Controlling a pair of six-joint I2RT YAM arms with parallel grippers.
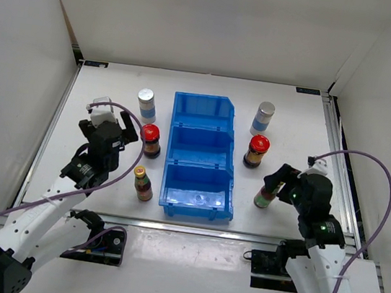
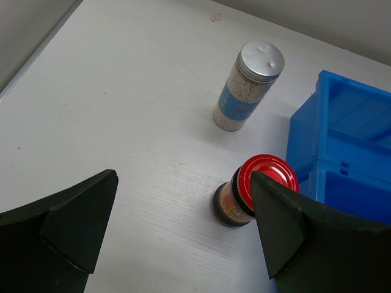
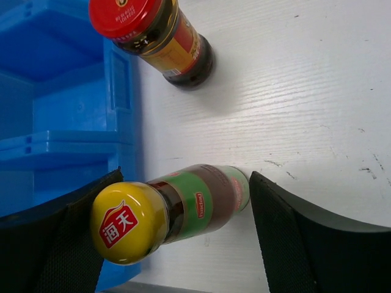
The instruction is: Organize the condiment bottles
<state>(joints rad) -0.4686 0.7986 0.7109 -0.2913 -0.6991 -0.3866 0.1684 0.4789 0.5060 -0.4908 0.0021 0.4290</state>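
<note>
From above, the green bottle [image 1: 265,197] stands upright on the tabletop [image 1: 299,132], right of the bin [image 1: 175,151], at the right hand [image 1: 272,189]. Left wrist: left hand [image 2: 183,238] gapes, a red jar [image 2: 261,177] ahead. Right wrist: fingers apart, straddling the bottle, not clearly clamped.
</note>
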